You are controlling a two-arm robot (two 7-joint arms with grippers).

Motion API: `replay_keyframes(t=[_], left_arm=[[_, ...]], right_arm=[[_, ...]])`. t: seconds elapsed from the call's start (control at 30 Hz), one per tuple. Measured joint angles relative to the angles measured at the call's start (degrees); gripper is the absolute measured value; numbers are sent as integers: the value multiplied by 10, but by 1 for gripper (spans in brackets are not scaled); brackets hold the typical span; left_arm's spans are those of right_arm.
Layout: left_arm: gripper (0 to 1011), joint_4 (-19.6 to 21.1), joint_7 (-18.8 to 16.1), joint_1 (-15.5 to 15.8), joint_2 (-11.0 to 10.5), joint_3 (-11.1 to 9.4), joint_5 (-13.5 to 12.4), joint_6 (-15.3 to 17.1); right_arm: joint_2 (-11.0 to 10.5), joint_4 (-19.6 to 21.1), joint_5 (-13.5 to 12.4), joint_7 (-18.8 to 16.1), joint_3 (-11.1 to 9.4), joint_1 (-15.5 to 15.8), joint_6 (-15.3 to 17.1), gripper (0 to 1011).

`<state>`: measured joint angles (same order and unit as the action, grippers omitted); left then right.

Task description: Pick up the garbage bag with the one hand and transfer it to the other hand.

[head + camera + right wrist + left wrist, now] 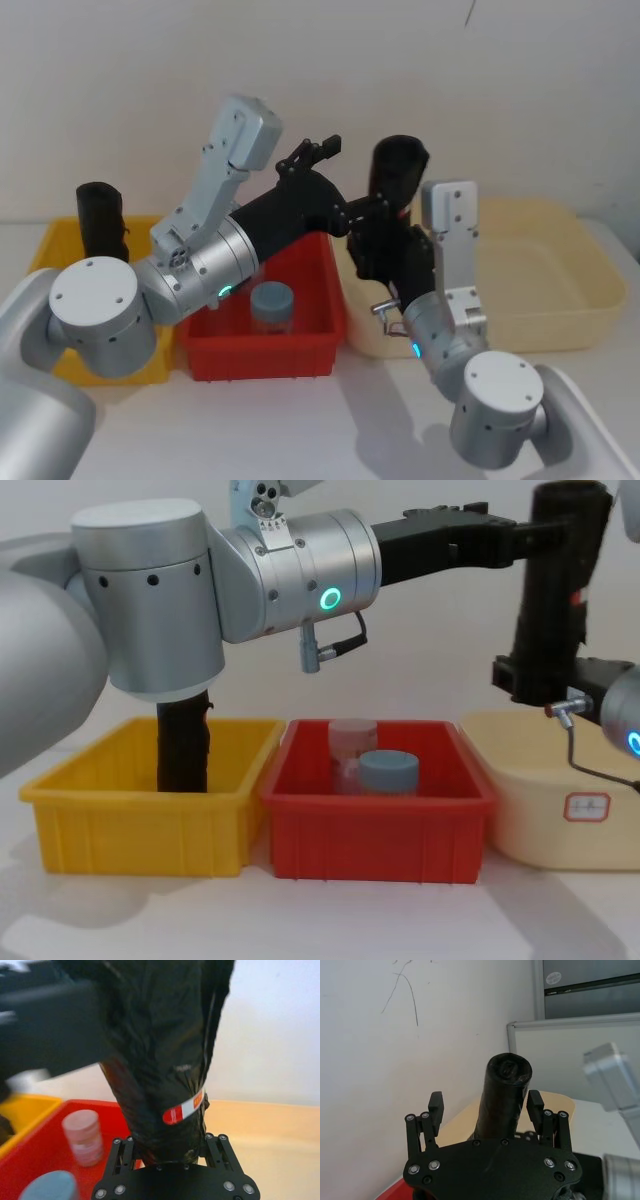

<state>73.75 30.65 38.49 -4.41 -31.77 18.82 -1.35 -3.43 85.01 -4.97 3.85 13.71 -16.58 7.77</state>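
Above the cream plastic tub [540,810], the glossy black cylindrical garbage bag roll [398,170], red-striped label [184,1109] low, stands upright; black right gripper [167,1152] clamps its base, black left gripper [485,1100] gapes around its top.

The garbage bag [160,1060] runs off the right wrist view's top edge; the left arm [150,610] hides the top of the second black roll [183,745].
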Motion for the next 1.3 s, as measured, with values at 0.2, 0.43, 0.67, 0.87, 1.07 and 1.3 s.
replay_keyframes(t=[0.2,0.43,0.67,0.87,1.07,1.3], left_arm=[[1000,0,0,0,0,0,0,0],[1000,0,0,0,0,0,0,0],[1000,0,0,0,0,0,0,0],[1001,0,0,0,0,0,0,0],[1000,0,0,0,0,0,0,0],[1001,0,0,0,0,0,0,0]], right_arm=[[-5,-49,9,12,-18,-36,3,578],[-11,-104,17,24,-36,-76,3,579],[-19,-163,22,40,-62,-119,8,578],[-28,-194,23,49,-81,-142,11,578],[-44,-215,33,57,-94,-157,16,690],[-63,-221,51,60,-94,-161,17,891]])
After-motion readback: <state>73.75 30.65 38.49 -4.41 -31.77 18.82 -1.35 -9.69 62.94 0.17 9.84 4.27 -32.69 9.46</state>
